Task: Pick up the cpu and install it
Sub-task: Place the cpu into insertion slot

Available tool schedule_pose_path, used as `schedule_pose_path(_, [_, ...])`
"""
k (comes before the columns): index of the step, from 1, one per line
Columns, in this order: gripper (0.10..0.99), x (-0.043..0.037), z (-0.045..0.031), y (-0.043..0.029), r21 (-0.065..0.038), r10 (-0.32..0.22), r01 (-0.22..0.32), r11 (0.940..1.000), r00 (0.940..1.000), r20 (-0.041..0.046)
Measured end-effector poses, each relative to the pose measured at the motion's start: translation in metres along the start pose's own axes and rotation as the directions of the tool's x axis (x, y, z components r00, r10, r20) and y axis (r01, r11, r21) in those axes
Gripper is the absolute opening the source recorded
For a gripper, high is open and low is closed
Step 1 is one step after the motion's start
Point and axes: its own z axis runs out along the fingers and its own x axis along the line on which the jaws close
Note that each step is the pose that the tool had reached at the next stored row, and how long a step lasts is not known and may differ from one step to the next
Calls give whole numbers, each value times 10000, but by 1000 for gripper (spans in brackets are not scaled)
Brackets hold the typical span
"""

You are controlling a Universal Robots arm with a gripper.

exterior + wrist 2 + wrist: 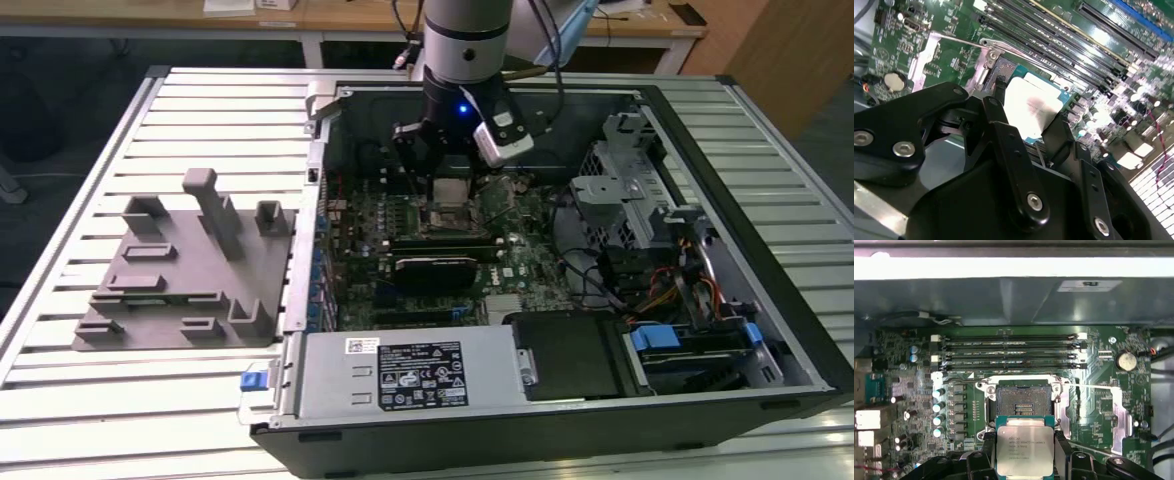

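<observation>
The cpu (1025, 450) is a flat silvery square with a tan-green rim, and my gripper (1025, 454) is shut on it with a black finger on each side. In the first wrist view it hangs just short of the open dark socket (1022, 401), whose contact field is bare. The socket's thin wire lever (1094, 386) is swung out to one side. The second wrist view shows the cpu (1031, 107) pale between the fingers (999, 95), with the socket frame (991, 62) beyond it. From the exterior view, my gripper (451, 178) is low inside the computer case over the motherboard's socket (449, 212).
Memory slots (1009, 352) run beside the socket. A black rectangular block (434, 270) lies on the board nearer the front. The case wall (315, 200), a drive cage (641, 200) and the power supply (400, 375) hem in the board. A grey fixture (187, 270) sits on the table.
</observation>
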Motion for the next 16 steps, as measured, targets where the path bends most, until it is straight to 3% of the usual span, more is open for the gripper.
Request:
schedule_pose_path(4, [545, 0, 1, 0, 15, 666, -666, 9978, 9978, 3])
schedule_pose_path(8, [545, 0, 1, 0, 31, 1293, -1293, 9916, 9916, 5])
schedule_pose_path(11, [545, 0, 1, 0, 43, 1781, -1781, 9840, 9840, 9])
schedule_pose_path(16, [545, 0, 2, 0, 63, 2627, -2627, 9648, 9649, 15])
